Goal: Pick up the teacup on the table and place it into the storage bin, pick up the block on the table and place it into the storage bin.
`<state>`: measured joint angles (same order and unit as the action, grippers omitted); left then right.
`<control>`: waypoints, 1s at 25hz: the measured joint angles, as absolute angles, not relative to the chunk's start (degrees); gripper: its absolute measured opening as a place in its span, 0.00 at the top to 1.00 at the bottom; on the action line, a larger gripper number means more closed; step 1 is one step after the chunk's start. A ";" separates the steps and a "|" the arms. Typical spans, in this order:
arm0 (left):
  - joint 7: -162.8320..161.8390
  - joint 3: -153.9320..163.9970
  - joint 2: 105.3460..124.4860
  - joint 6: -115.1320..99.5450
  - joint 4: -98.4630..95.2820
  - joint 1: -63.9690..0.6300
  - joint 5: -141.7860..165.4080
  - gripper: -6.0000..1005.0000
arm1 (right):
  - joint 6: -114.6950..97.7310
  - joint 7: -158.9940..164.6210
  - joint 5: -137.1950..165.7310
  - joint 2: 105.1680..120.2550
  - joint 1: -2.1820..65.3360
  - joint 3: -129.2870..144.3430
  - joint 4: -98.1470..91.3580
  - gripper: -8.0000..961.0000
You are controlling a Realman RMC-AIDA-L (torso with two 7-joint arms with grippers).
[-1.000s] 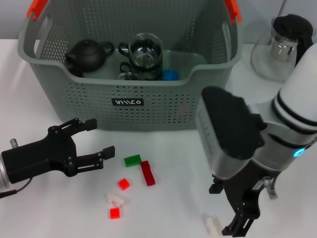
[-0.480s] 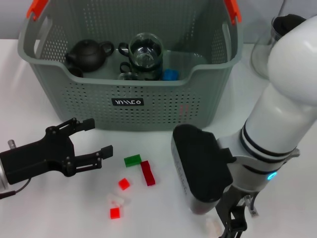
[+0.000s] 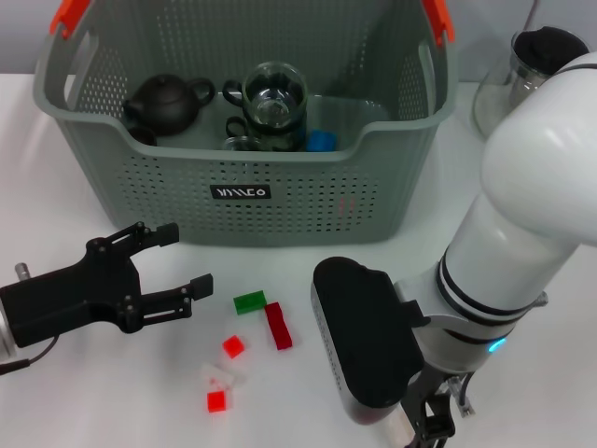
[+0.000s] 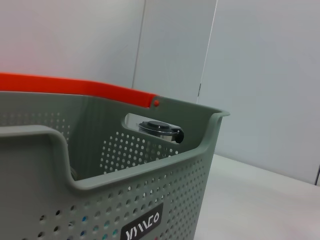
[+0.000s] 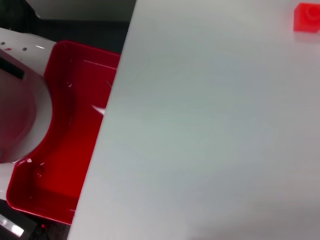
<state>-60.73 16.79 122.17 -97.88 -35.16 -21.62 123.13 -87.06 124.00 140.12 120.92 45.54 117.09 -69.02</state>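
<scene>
White-shelled right arm swung lower and further toward the middle of the near table edge than a second ago. Right pincer (image 3: 427, 422) down at that edge, where a pale block lay before; cannot tell its grip. Suggests a block pickup beginning. Left pincer (image 3: 187, 257) released, unmoved near the left edge. Green block (image 3: 249, 301) untouched on the table. Glass teacup (image 3: 275, 93) already inside the storage bin (image 3: 308, 191).

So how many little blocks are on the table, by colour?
Counting the loose blocks on the table in the head view:
Red: 3, one long block and two small ones
Green: 1
White: 2
Total: 6
</scene>
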 joint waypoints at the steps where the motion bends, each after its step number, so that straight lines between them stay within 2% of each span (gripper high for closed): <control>1: -60.73 16.79 122.17 -97.86 -35.16 -21.62 123.13 0.10 | -86.92 124.00 140.13 120.93 45.52 117.26 -68.95 0.15; 16: -60.73 16.75 122.17 -97.66 -35.16 -21.45 123.13 0.10 | -86.83 124.72 140.12 120.94 45.76 118.13 -68.88 0.22; 21: -60.73 16.70 122.16 -97.64 -35.16 -21.42 123.13 0.10 | -87.14 124.79 140.30 120.94 45.79 117.96 -69.15 0.47; 25: -60.73 16.69 122.10 -97.64 -35.16 -21.30 123.13 0.10 | -87.98 125.07 140.32 120.72 45.79 116.58 -70.43 0.53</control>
<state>-60.73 16.69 122.10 -97.64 -35.16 -21.30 123.13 -87.98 125.07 140.32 120.72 45.79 116.58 -70.43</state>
